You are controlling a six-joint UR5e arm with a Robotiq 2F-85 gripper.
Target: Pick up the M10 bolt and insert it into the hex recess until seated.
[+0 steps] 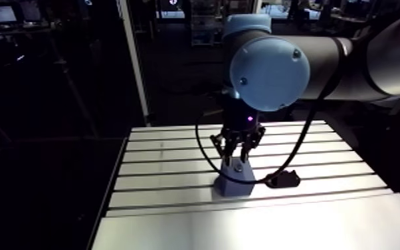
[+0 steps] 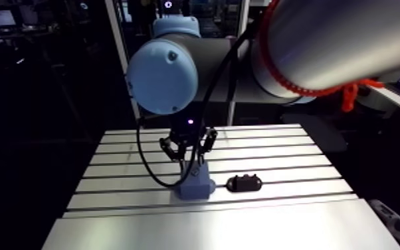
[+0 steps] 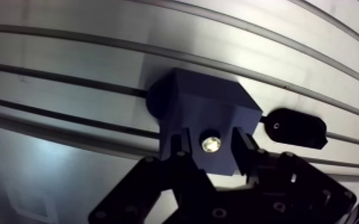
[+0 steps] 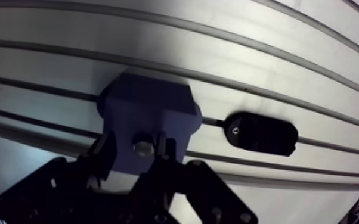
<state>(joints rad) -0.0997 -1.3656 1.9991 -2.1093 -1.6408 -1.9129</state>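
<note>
M10 bolt [image 3: 211,143] upright in block [image 3: 206,107], jaws parted

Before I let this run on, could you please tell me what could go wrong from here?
1. The bolt is at the block under the gripper, and the recess is hidden, so a tilted bolt might jam rather than seat.
2. No clamp shows on the block; pressing might shift it on the table.
3. The black part lies close beside the block; a sideways exit could knock it.

Matt blue plastic block [image 3: 209,110], shiny metal bolt [image 3: 211,143], smooth satin aluminium table [image 3: 68,65], glossy black part [image 3: 295,126]
</note>
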